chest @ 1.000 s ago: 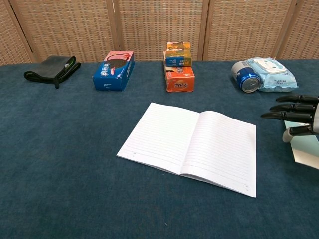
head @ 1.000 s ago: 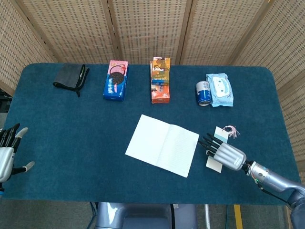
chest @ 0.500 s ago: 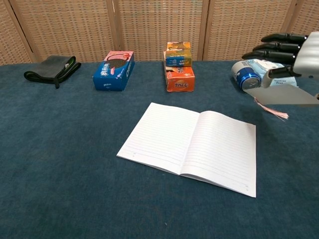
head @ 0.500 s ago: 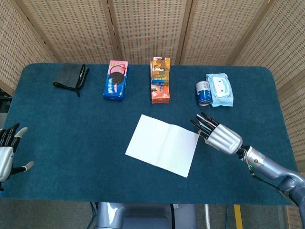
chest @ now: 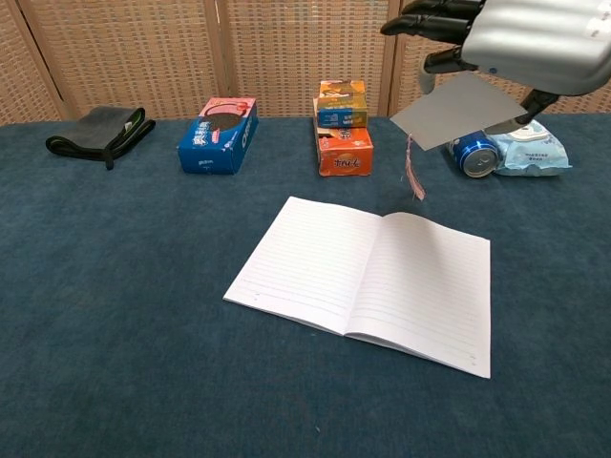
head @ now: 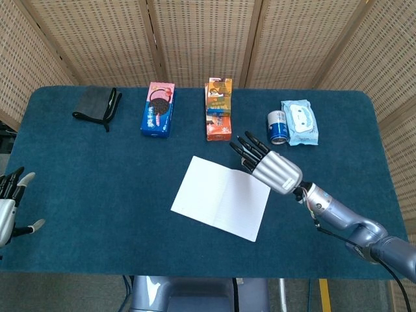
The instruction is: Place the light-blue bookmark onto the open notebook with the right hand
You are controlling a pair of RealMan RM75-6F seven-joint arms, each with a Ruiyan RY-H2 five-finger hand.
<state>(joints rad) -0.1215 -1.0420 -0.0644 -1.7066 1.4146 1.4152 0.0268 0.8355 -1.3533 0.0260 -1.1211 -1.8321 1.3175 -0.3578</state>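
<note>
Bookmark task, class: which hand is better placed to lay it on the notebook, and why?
Right. The right hand holds the bookmark above the notebook; the left hand sits empty at the table's left edge.

Your right hand (chest: 520, 38): smooth silvery metal-look shell with a sheen, matt black fingers (chest: 430, 17). Bookmark (chest: 458, 110) you hold: flat matt card, thready pink tassel (chest: 413, 172). Notebook (chest: 368, 277): matt ruled paper. Bench (chest: 115, 305): dark teal cloth, fuzzy, matt. Can (chest: 474, 153): glossy metal. Wipes pack (chest: 535, 148): shiny plastic film. Screen (chest: 124, 48) behind: woven wicker, rough.

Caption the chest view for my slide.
Right hand holds the light-blue bookmark, tassel dangling, above the open notebook.
</note>
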